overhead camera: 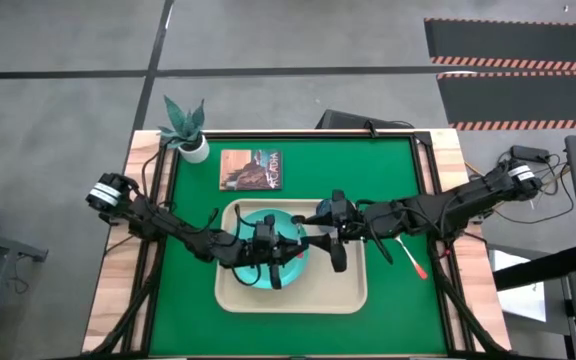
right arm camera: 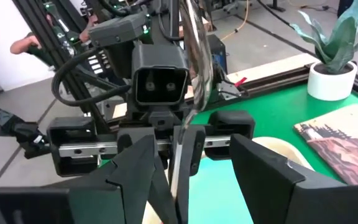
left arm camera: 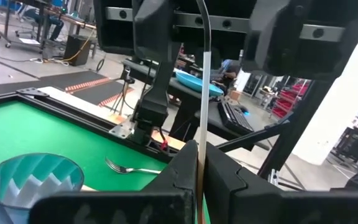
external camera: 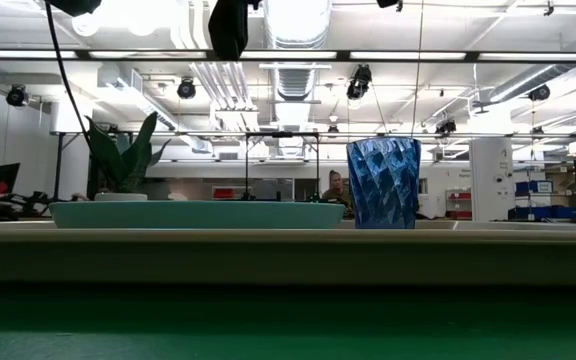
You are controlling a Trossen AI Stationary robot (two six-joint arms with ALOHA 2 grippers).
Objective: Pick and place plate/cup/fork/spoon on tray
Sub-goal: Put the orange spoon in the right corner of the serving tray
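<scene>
Tray point(overhead camera: 353, 295) rim nearest, left gripper point(overhead camera: 271, 252) clamped on spoon point(right arm camera: 194, 56) above plate point(overhead camera: 293, 268), right gripper part open beside it

The tray point(overhead camera: 293, 290) lies near the middle of the table point(overhead camera: 188, 300). On the tray, the plate point(overhead camera: 268, 262) sits on its left part, with the cup point(overhead camera: 331, 228) right of the plate. The fork point(overhead camera: 408, 255) lies right of the tray. Behind the tray lies a picture card point(overhead camera: 251, 169); left of the card stands a potted plant point(overhead camera: 188, 130).
</scene>
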